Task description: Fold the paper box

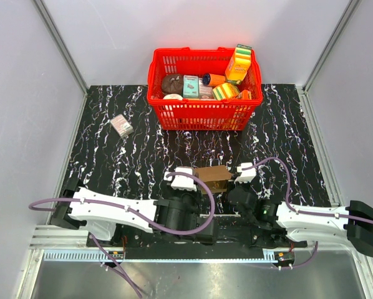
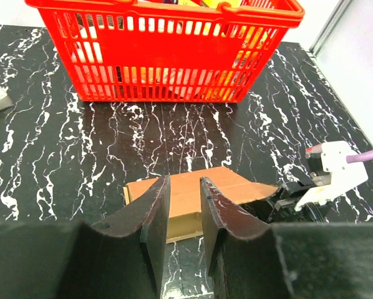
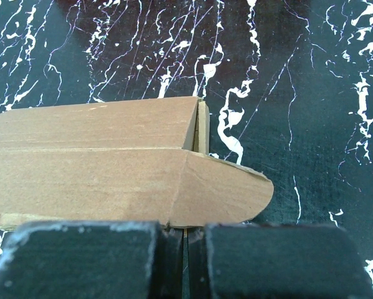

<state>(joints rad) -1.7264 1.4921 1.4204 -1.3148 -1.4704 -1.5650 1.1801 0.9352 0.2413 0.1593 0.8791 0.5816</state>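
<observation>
The paper box (image 1: 213, 176) lies crosswise between the arms, left gripper (image 2: 185, 187) narrowly parted astride its near edge, right gripper (image 3: 185, 233) closed against its end flap.

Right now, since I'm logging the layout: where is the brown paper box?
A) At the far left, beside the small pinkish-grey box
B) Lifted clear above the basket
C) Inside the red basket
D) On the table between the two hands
D: the paper box lies on the table between the left hand and the right hand, nearer the arms than the red basket.
</observation>
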